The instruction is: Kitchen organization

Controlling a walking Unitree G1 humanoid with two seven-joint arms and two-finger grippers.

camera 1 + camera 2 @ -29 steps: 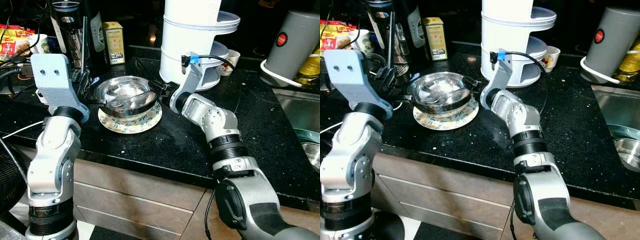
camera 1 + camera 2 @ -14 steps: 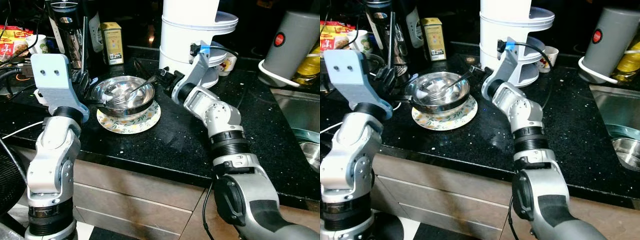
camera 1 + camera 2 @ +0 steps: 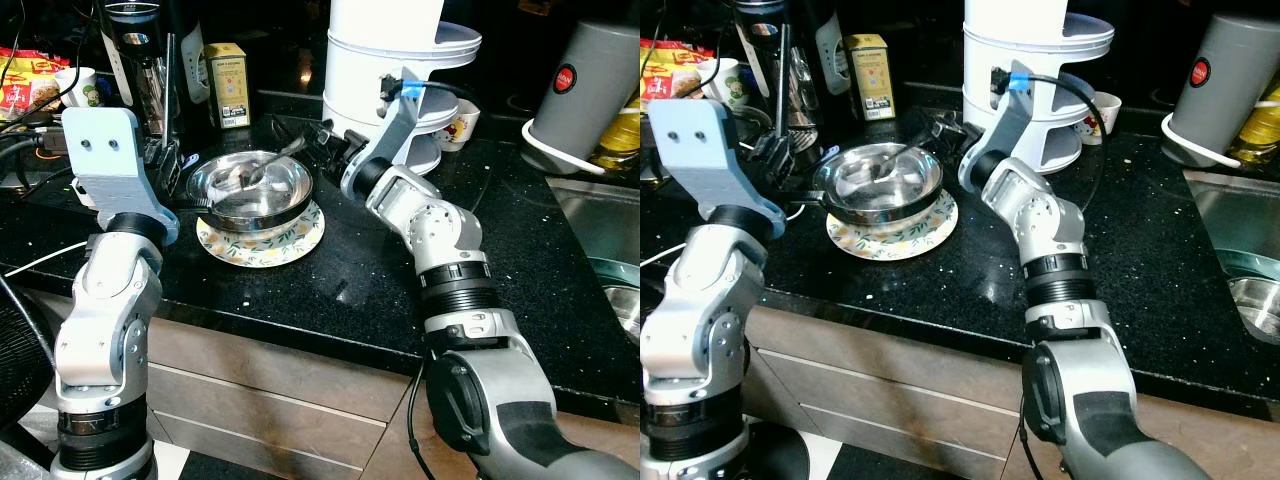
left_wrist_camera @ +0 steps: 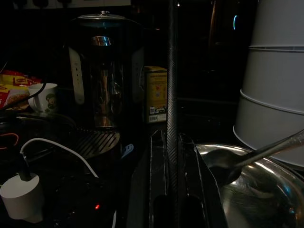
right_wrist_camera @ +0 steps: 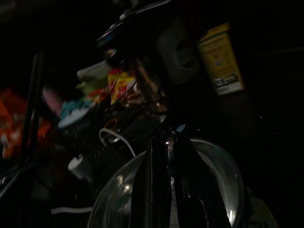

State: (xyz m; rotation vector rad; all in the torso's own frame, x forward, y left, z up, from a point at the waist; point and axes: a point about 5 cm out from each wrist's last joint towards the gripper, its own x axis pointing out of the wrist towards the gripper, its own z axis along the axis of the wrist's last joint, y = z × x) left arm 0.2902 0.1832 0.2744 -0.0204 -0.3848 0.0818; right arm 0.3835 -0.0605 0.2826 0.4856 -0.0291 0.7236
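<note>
A steel bowl stands on a floral plate on the black counter. My right gripper is just past the bowl's far right rim, shut on the handle of a fork. The fork slants up out of the bowl, its head still low inside; the left wrist view shows the fork over the bowl. My left gripper is held above the counter by the bowl's left rim, fingers together. The right wrist view is dark and shows the bowl below the gripper.
A tall white tiered container stands right behind my right gripper. A coffee maker, a yellow box and a mug line the back left. A grey canister and the sink are at the right.
My right gripper has risen, tipping the fork's handle up from lying flat in the bowl. The left arm has stayed put.
</note>
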